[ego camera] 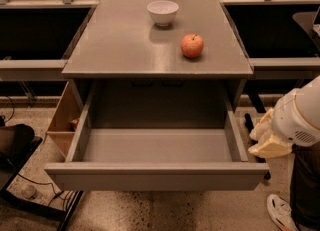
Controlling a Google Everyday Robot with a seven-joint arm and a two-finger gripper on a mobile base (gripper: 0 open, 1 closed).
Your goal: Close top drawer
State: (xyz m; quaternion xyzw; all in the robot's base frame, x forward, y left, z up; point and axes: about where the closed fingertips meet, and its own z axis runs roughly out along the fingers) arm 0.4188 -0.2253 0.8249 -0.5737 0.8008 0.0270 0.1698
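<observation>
The top drawer [156,176] is pulled far out of the grey cabinet toward me. Its smooth grey inside [157,145] holds nothing, and its plain front faces the bottom of the view. My gripper [266,142], cream-coloured on a white arm [300,115], hangs at the right, just outside the drawer's right wall and near its front corner. I cannot tell whether it touches the drawer.
A red apple [192,45] and a white bowl [162,12] sit on the cabinet top [120,45]. A tan wooden box [62,120] stands left of the drawer. Cables [30,190] lie at the bottom left. A person's leg and shoe [281,212] are at the bottom right.
</observation>
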